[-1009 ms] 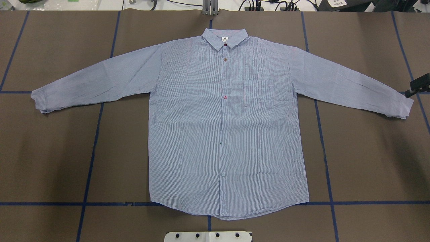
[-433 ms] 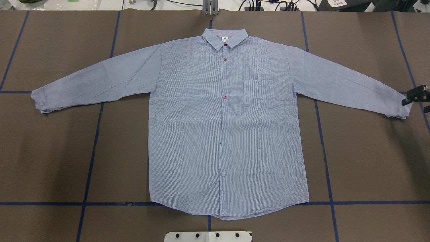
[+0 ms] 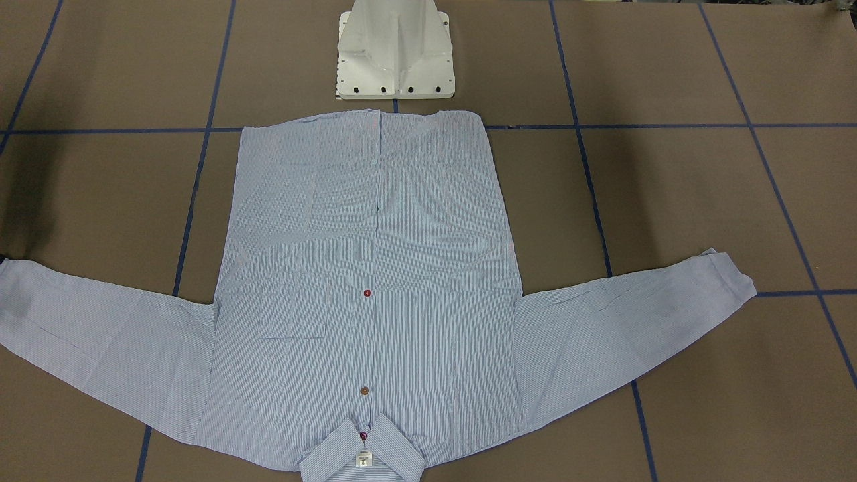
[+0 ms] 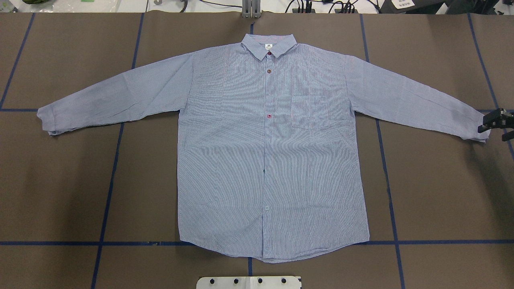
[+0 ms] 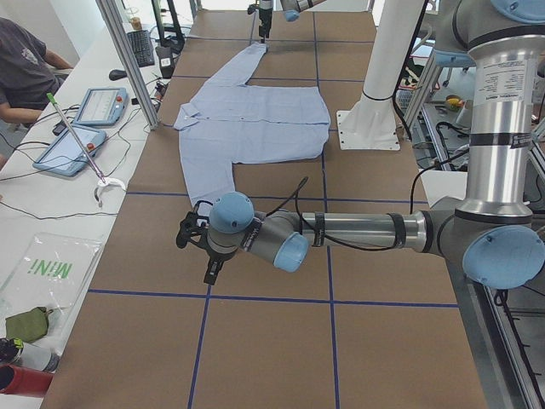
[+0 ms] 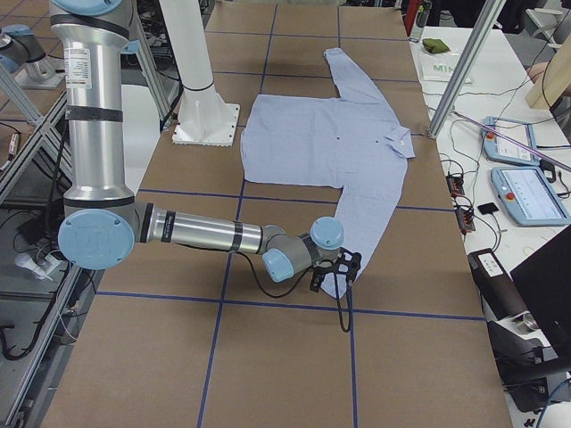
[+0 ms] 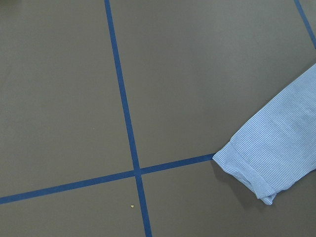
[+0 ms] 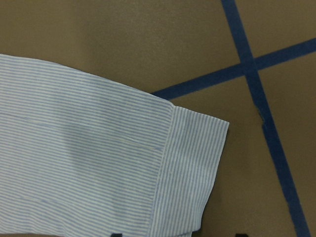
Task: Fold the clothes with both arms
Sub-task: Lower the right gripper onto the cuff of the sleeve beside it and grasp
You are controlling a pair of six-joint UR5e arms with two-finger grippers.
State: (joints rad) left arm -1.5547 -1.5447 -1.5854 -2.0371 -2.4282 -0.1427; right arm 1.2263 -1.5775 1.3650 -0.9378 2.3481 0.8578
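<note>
Right gripper [image 4: 496, 125] overhead at 3 o'clock, meeting sleeve cuff [image 4: 480, 130] of shirt [image 4: 273, 160] spread flat mid-table, likely to start a sleeve fold | right wrist: jaws wide astride cuff edge, bare table [image 8: 123, 34] at 12 | left-end view: left gripper [image 5: 197, 256] short of other cuff [image 5: 220, 198], spread unclear, open table around

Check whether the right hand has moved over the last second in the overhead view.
Yes. The right hand has slid toward the robot, from mostly beyond the blue tape line to its near side, reaching the cuff of the shirt.
</note>
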